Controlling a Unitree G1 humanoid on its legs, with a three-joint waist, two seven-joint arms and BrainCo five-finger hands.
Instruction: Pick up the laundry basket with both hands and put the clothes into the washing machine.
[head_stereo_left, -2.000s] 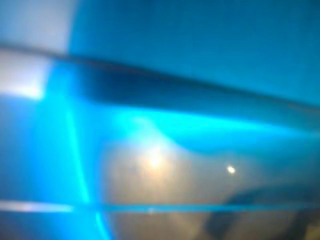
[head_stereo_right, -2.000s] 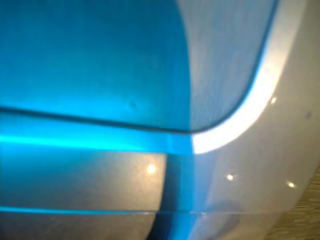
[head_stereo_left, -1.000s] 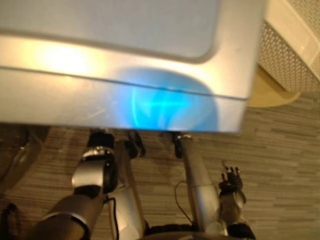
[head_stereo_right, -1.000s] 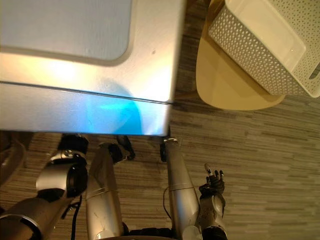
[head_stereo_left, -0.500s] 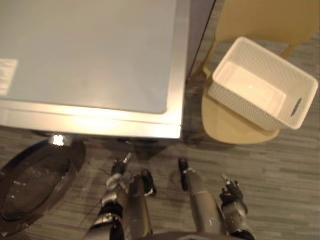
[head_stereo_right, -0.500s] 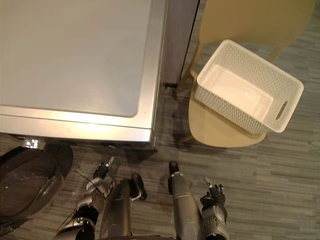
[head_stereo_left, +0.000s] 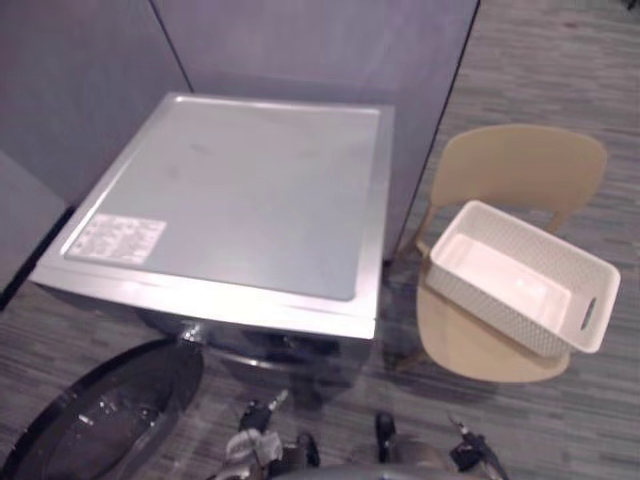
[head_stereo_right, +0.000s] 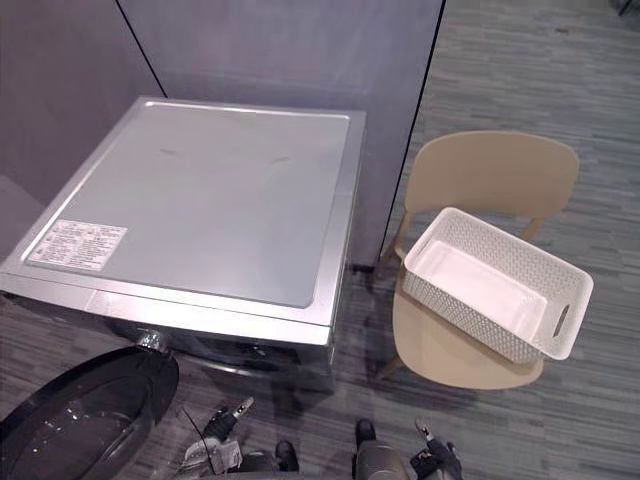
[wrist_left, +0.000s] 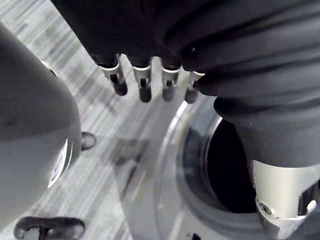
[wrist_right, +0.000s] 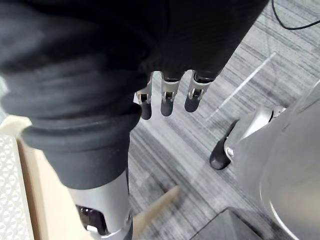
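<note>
A white perforated laundry basket (head_stereo_left: 495, 315) rests tilted on the seat of a tan chair (head_stereo_left: 525, 165), to the right of the washing machine (head_stereo_left: 240, 200). Its inside shows bare white. The machine has a flat silver top, and its round dark door (head_stereo_right: 80, 420) hangs open at the lower left. My left hand (head_stereo_left: 255, 440) hangs low in front of the machine, fingers (wrist_left: 145, 85) straight beside the open door. My right hand (head_stereo_right: 435, 462) hangs low by the chair, fingers (wrist_right: 167, 100) straight and empty.
Grey partition walls (head_stereo_right: 280, 50) stand behind the machine. Striped grey flooring (head_stereo_right: 600, 420) runs around the chair and in front of the machine. The open door takes up floor at my left.
The camera has pulled up and back from the machine's top, so the whole machine, chair and basket have come into view. Both hands stay hanging low with straight fingers.
</note>
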